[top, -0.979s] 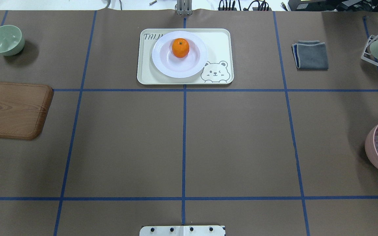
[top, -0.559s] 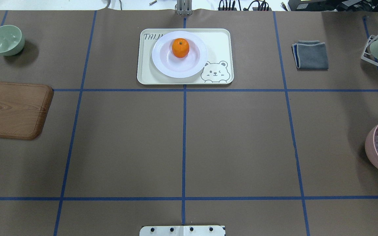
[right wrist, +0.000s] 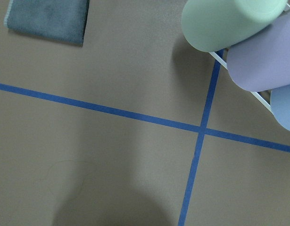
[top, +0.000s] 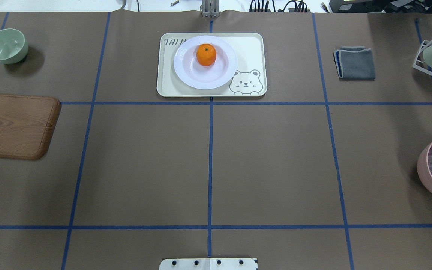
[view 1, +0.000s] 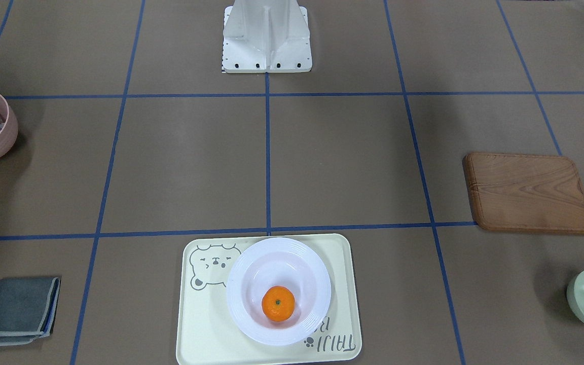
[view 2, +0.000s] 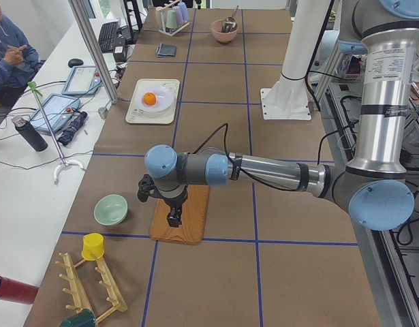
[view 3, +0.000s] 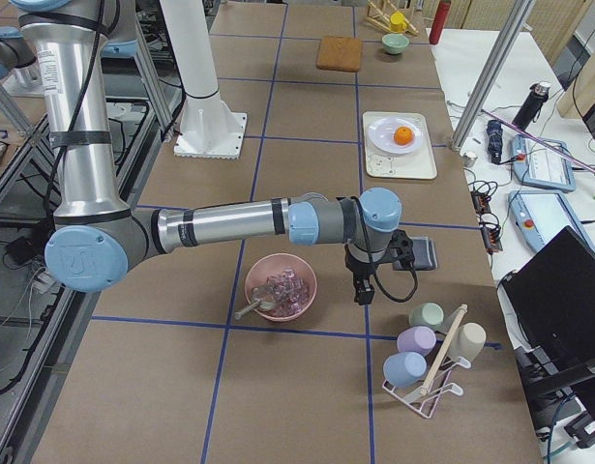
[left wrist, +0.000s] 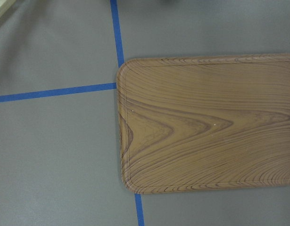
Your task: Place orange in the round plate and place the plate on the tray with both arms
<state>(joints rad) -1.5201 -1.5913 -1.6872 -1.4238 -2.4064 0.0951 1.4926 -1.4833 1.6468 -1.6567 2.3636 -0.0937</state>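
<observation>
The orange (top: pixel 206 54) lies in the white round plate (top: pixel 180 63), which rests on the cream tray (top: pixel 251 48) at the far middle of the table; the front-facing view shows the same orange (view 1: pixel 278 303), plate (view 1: pixel 251 274) and tray (view 1: pixel 201 324). Only the side views show the grippers. My left gripper (view 2: pixel 174 219) hangs over the wooden board, far from the tray. My right gripper (view 3: pixel 365 295) hangs beside the pink bowl, near the cup rack. I cannot tell whether either is open or shut.
A wooden board (top: pixel 13 123) and a green bowl (top: pixel 6 45) sit at the left end. A folded grey cloth (top: pixel 355 63), a cup rack (top: pixel 426 62) and a pink bowl (top: pixel 426 168) holding clear pieces sit at the right end. A person (view 2: pixel 8 51) sits at a side desk.
</observation>
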